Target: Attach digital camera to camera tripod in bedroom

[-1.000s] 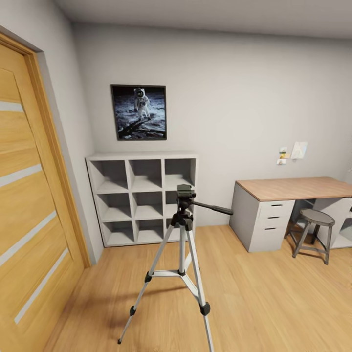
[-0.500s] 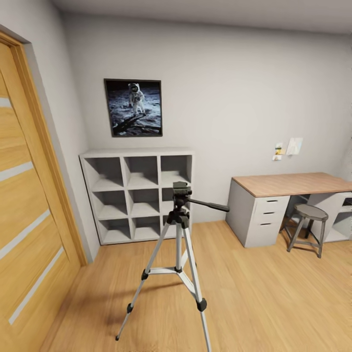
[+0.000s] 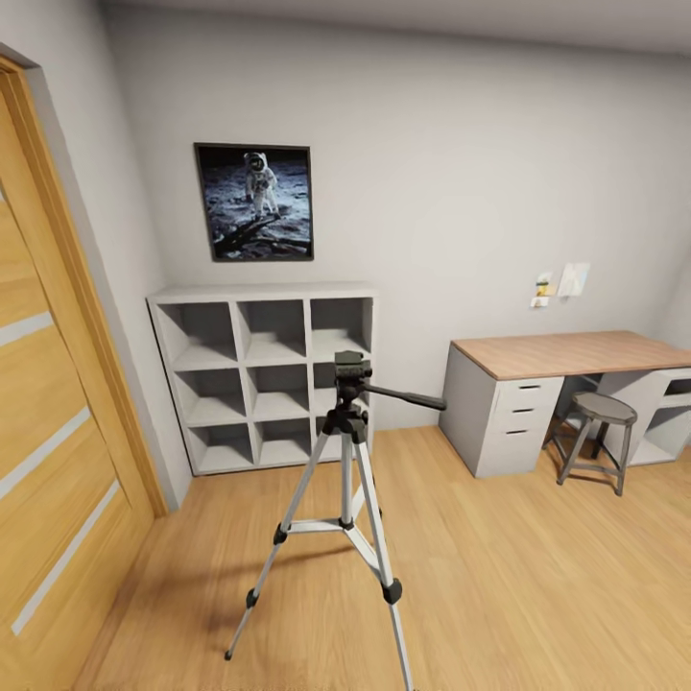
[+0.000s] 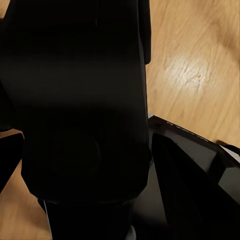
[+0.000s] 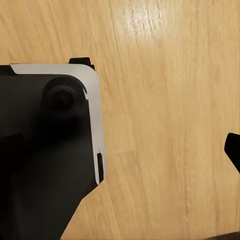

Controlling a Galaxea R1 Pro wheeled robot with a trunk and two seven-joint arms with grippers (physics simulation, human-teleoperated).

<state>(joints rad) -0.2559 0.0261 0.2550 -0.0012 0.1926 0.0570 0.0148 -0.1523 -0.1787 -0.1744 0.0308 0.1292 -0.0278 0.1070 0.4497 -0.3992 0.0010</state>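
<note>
Since a second ago the head camera has shifted, so the whole room sits a little higher and further left in view and slightly farther off; the things themselves have kept their places. Closest in, the left wrist view shows a black boxy mass (image 4: 80,100) pressed up to the lens over light wood floor (image 4: 195,60), too dark to identify, and I cannot tell whether the left gripper (image 4: 100,170) is clenched or released. Over the same floor, one dark fingertip (image 5: 234,150) of the right gripper (image 5: 122,150) shows beside a black-and-white body panel (image 5: 50,150); its state is also unclear. Farther out, the camera tripod (image 3: 347,451) stands upright on the bedroom floor, legs spread, its head bare, pan handle (image 3: 408,396) pointing right. A wooden door (image 3: 48,432) lines the left. Behind the tripod, a grey cube shelf (image 3: 259,292) stands against the far wall, with a wood-topped desk (image 3: 576,350) and stool (image 3: 597,408) to the right. An astronaut poster (image 3: 254,202) hangs above the shelf.
</note>
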